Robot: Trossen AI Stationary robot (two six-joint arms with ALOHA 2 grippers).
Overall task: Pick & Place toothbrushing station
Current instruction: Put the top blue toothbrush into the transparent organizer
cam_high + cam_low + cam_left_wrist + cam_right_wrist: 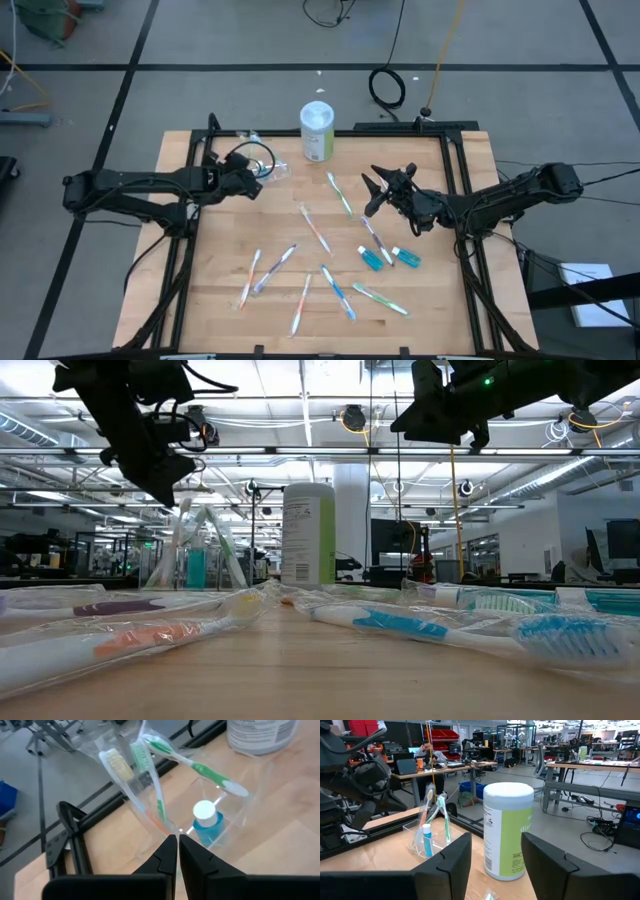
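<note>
In the upper left of the frame the left gripper (pixel 262 183) is hovering nearly closed and empty beside the clear cup (pixel 251 142), while the right gripper (pixel 374 190) is waiting open over the counter (pixel 430 310).

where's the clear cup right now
In the high view the clear cup stands near the table's far left corner, left of the white-and-green canister, just ahead of the left gripper.
</note>
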